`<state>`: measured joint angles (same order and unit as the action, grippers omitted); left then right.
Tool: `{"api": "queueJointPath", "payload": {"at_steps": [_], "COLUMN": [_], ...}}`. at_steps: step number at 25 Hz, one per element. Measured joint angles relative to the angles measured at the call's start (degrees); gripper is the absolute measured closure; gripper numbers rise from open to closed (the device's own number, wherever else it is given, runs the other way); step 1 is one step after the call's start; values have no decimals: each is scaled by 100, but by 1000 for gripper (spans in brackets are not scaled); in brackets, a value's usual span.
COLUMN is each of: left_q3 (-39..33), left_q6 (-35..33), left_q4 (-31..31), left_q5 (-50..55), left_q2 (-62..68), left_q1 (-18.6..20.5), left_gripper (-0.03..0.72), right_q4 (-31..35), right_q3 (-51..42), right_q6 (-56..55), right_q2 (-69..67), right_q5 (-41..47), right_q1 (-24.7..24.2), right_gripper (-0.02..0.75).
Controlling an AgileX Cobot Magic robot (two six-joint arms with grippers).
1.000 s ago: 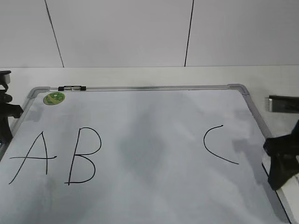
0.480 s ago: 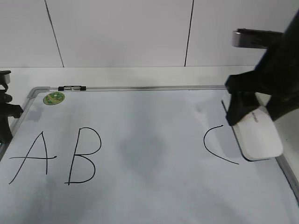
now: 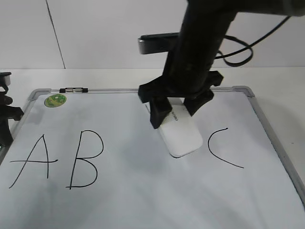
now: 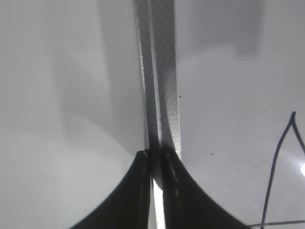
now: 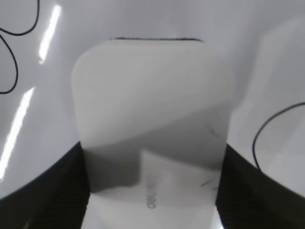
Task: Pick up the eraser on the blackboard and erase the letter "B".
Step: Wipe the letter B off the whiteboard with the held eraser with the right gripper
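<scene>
The blackboard [image 3: 143,200] is a white board in a silver frame, with a green sticker [image 3: 55,100] at its top left. On it stand a black "A" [image 3: 33,160], the letter "B" [image 3: 86,157] and a "C" [image 3: 223,148]. My right gripper [image 3: 177,110] is shut on the white eraser [image 3: 181,134] and holds it over the board's middle, between "B" and "C". The right wrist view shows the eraser [image 5: 152,119] between the fingers, with part of the "B" [image 5: 9,57] at the upper left. My left gripper [image 4: 156,160] is shut over the board's frame [image 4: 164,71].
The left arm [image 3: 5,114] stands at the board's left edge. A cable [image 3: 238,47] hangs from the right arm. A white tiled wall rises behind the table. A small clip [image 3: 76,89] sits on the board's top rail.
My right gripper came up from the board's right edge with the eraser in it and has carried it left, past the "C" to the middle. The left arm has not moved.
</scene>
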<state>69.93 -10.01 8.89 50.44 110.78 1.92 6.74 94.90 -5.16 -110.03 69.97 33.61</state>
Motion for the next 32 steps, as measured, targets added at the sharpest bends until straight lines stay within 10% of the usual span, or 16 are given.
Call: {"api": "queueJointPath", "payload": {"at_steps": [17, 32], "left_q3": [23, 23], "left_q6": [0, 0], "left_q4": [13, 13], "left_q5": [33, 42], "left_q2": [0, 0], "left_q1": [0, 0], "left_gripper": [668, 669], "right_q4": [-269, -356], "right_q3": [1759, 1997], "right_q6": [-13, 45], "right_q2": [-1973, -2181], "right_q5": [0, -6], "right_q1": [1513, 1755], "right_gripper": [181, 182]}}
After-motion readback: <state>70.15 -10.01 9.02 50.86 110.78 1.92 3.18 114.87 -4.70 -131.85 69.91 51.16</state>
